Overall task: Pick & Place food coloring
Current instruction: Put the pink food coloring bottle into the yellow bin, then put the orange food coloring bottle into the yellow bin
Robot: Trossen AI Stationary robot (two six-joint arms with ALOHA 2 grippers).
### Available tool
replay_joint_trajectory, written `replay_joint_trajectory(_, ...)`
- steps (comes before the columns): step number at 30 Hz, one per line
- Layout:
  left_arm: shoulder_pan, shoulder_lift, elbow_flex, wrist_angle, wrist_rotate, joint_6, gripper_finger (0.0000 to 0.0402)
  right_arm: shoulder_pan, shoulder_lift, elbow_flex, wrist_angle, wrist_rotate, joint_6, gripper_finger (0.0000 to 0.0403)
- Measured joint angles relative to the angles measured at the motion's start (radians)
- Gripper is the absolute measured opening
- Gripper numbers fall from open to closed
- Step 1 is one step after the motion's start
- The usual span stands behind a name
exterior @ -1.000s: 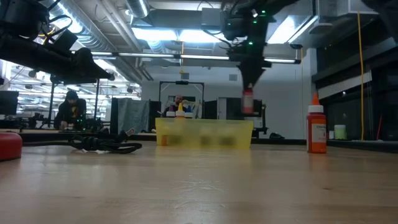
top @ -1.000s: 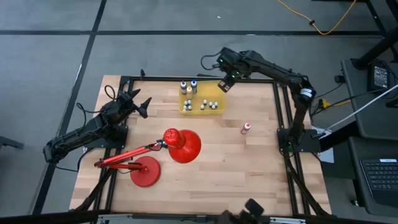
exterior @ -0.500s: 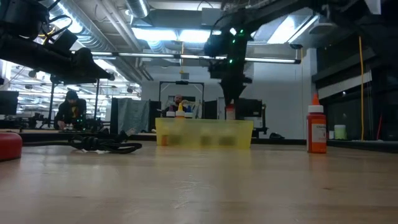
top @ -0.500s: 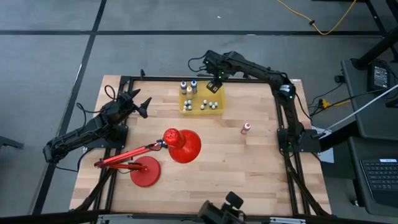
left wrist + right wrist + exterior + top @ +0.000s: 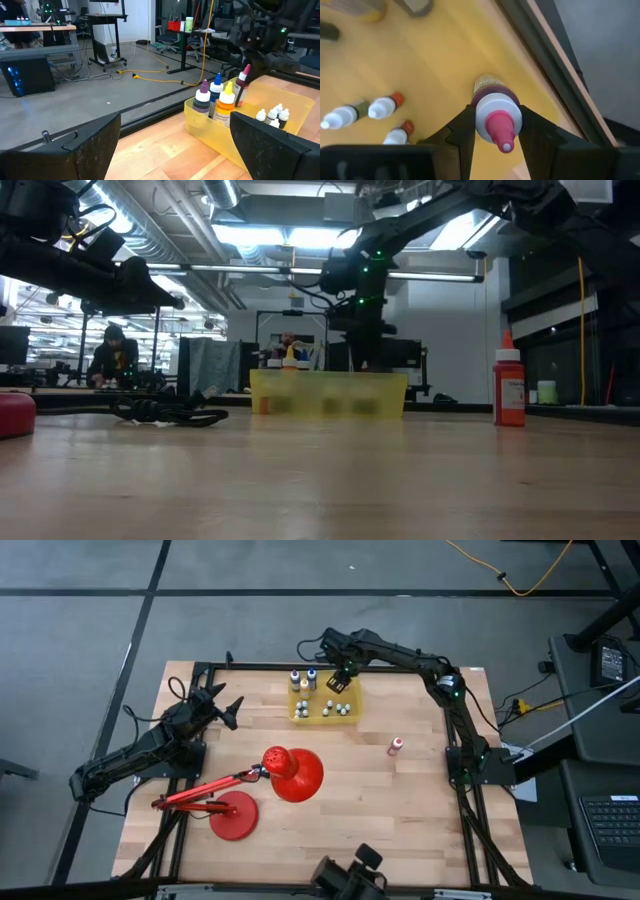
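Right wrist view only: the right gripper (image 5: 496, 131) has its fingers clamped on a pink-capped bottle (image 5: 496, 112), cap pointing at the camera, yellow bin floor beneath. The high view hides that bottle under the arm; there the right gripper (image 5: 340, 680) sits over the far right part of the yellow bin (image 5: 322, 720).

Left wrist view: the bottle (image 5: 242, 86) hangs inside the bin, close beside three tall bottles (image 5: 215, 100); small white-capped food coloring bottles (image 5: 271, 116) stand farther along the bin floor.

Low view: one red bottle (image 5: 508, 391) stands alone on the wood table (image 5: 320, 480), apart from the bin; a person (image 5: 112, 356) sits at a desk beyond, under ceiling strip lights.

Left gripper (image 5: 225, 706) waits at the left table edge, fingers spread wide, nothing in them.

A red desk lamp (image 5: 255, 790) lies across the near left of the table, clear of the bin.
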Motion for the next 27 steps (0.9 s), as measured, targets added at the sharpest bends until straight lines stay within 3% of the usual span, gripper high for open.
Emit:
replay_joint_trajectory(13,0.0,0.0,0.0,0.0,0.0,0.0,0.0363,0.0,-0.022,0.0,-0.042,0.001,0.005,0.0239)
replay_joint_trajectory(22,0.0,0.0,0.0,0.0,0.0,0.0,0.0363,0.018,-0.145,-0.012,-0.05,0.004,0.092,0.0281)
replay_joint_trajectory(27,0.0,0.0,0.0,0.0,0.0,0.0,0.0365,0.069,-0.275,-0.144,-0.006,0.002,0.207,0.0294)
